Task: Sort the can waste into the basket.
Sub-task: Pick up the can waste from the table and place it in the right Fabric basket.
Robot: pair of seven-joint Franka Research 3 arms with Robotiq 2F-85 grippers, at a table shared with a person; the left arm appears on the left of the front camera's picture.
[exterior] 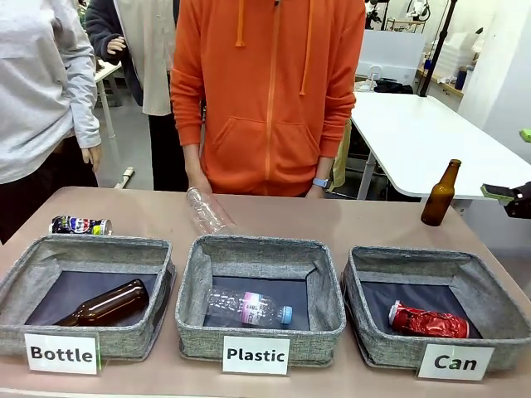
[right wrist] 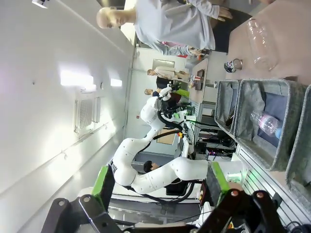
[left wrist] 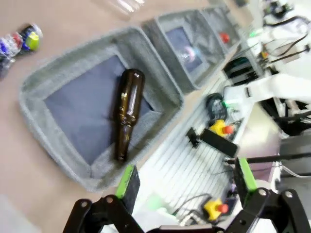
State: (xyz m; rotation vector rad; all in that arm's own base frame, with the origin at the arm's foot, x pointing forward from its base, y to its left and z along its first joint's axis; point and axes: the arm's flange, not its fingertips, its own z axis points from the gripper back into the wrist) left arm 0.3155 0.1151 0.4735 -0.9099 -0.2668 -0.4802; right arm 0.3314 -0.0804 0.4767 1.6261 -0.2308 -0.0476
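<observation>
In the Can basket [exterior: 415,259], one red can [exterior: 427,322]; outside, one dark can [exterior: 80,225]; both end effectors [left wrist: 185,177] [right wrist: 160,179] spread, empty.

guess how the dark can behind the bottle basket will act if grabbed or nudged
The dark can lies on its side on the table, so a nudge may roll it, though its dents would likely stop it. It looks crushed, so probably light and apt to give further under a squeeze.
</observation>
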